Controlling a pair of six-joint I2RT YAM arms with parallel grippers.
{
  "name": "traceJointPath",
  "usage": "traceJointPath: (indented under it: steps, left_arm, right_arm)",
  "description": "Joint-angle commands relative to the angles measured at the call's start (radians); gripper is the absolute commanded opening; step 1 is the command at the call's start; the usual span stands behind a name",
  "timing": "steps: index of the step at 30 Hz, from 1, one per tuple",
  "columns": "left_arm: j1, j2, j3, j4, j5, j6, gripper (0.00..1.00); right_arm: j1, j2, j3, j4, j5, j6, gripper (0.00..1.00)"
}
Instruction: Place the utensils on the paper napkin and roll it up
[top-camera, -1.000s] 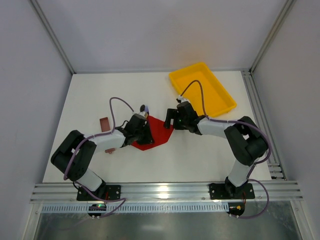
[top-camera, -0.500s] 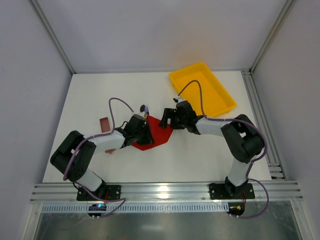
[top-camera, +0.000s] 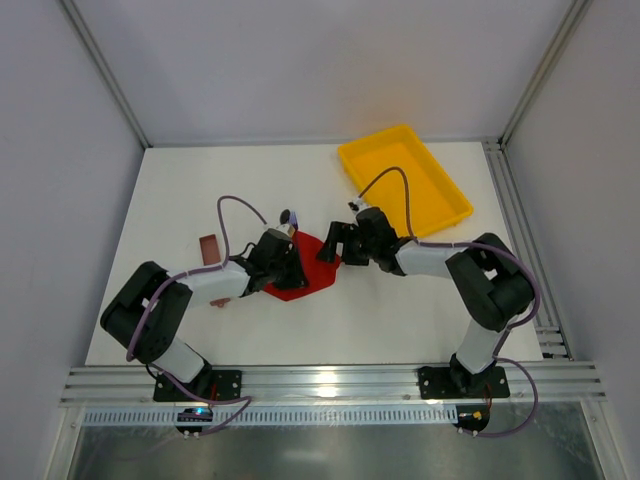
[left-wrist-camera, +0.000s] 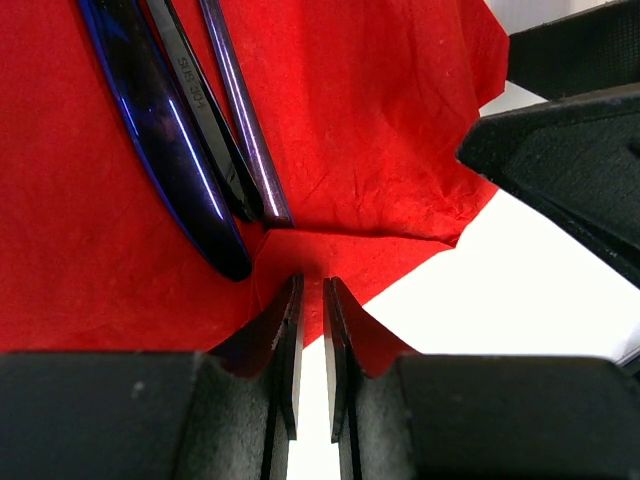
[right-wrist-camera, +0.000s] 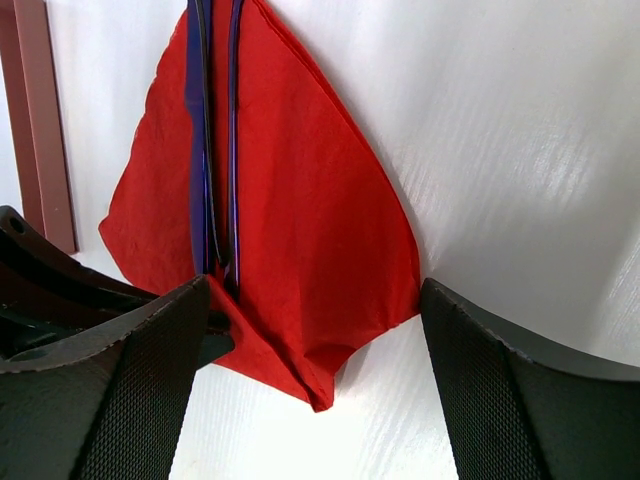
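Note:
The red paper napkin (top-camera: 312, 275) lies mid-table, its near corner folded up into a ridge (right-wrist-camera: 300, 370). The utensils (left-wrist-camera: 190, 130), dark blue, black and purple sticks, lie side by side on it, and their far tip sticks out past the napkin (top-camera: 287, 215). My left gripper (left-wrist-camera: 312, 285) is pinched to a thin slit on the napkin's edge, just short of the utensils' ends. My right gripper (right-wrist-camera: 315, 290) stands wide open over the napkin's right corner, with nothing between its fingers. In the top view the left gripper (top-camera: 293, 268) and right gripper (top-camera: 333, 250) face each other across the napkin.
A small brownish-red block (top-camera: 210, 246) lies left of the napkin, behind the left arm. The yellow tray (top-camera: 430, 185) sits at the back right, behind the right arm. The right gripper's fingers (left-wrist-camera: 570, 150) are close to my left gripper.
The right gripper has shifted slightly left and nearer, toward the napkin's corner. The left gripper and the napkin have stayed put.

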Motion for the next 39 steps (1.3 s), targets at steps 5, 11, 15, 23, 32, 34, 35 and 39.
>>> traceJointPath:
  steps: [5, 11, 15, 23, 32, 34, 35, 39]
  left_arm:
    - [-0.004, -0.016, -0.018, 0.000, -0.030, -0.005, 0.18]
    - [-0.004, -0.013, -0.018, 0.000, -0.030, -0.005, 0.18]
    - [-0.004, -0.013, -0.018, 0.000, -0.032, -0.005, 0.18]
    - [-0.004, -0.013, -0.016, 0.000, -0.033, -0.005, 0.18]
    - [-0.004, -0.008, -0.013, -0.001, -0.033, -0.005, 0.18]
    - [-0.004, -0.005, -0.010, -0.004, -0.033, -0.004, 0.18]
    - [-0.004, -0.004, -0.008, -0.004, -0.033, -0.002, 0.18]
    - [-0.004, 0.002, -0.005, -0.011, -0.033, 0.001, 0.17]
  right_arm:
    - [0.006, -0.044, -0.096, 0.111, -0.074, 0.117, 0.86]
    - [0.029, -0.078, -0.194, 0.175, -0.049, 0.301, 0.86]
    - [0.049, -0.102, -0.243, 0.256, -0.007, 0.361, 0.86]
    - [0.070, -0.087, -0.270, 0.404, 0.027, 0.335, 0.86]
    - [0.073, -0.083, -0.298, 0.514, -0.011, 0.060, 0.84]
    - [0.075, -0.078, -0.291, 0.511, -0.020, -0.004, 0.80]
    - [0.075, -0.076, -0.286, 0.514, -0.025, -0.021, 0.79]
    - [0.073, -0.067, -0.295, 0.544, -0.043, -0.056, 0.72]
